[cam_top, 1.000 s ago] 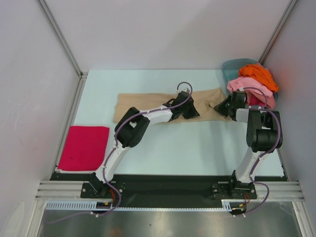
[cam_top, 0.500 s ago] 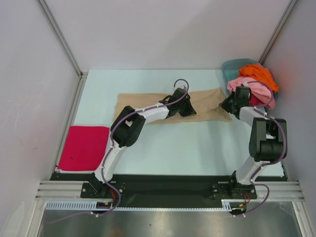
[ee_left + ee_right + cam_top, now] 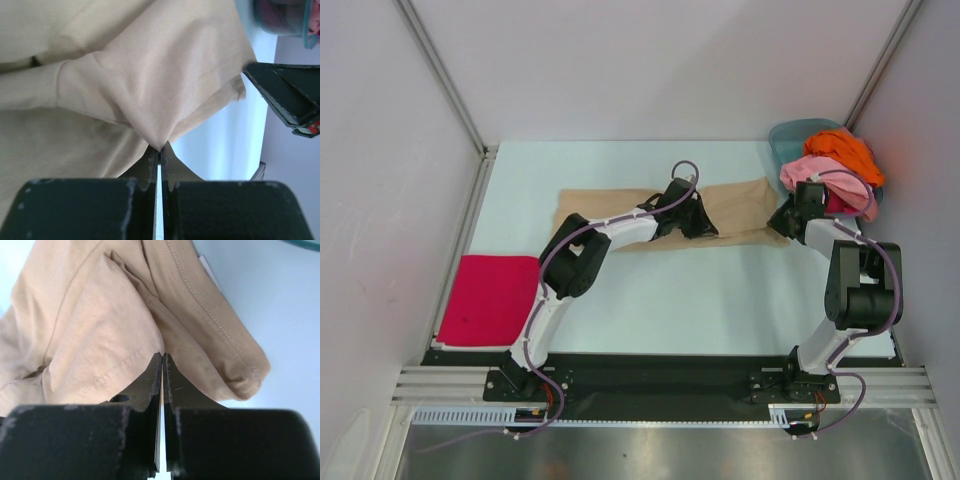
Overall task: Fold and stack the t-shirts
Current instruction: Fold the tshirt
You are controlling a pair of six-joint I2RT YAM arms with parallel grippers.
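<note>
you're looking at a tan t-shirt [image 3: 740, 205], plain beige all over with stitching in the same shade; a magenta-red t-shirt [image 3: 490, 298], solid and unpatterned; a pink t-shirt [image 3: 820, 172]; an orange t-shirt [image 3: 845, 148]; and a teal basin [image 3: 782, 135]. the table [image 3: 720, 300] is pale mint. your left gripper [image 3: 158, 150] and right gripper [image 3: 163, 357] are matte black.

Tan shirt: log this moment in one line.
left tool: shut on tan shirt, mid | right tool: shut on its right end | magenta shirt: folded, near left
</note>
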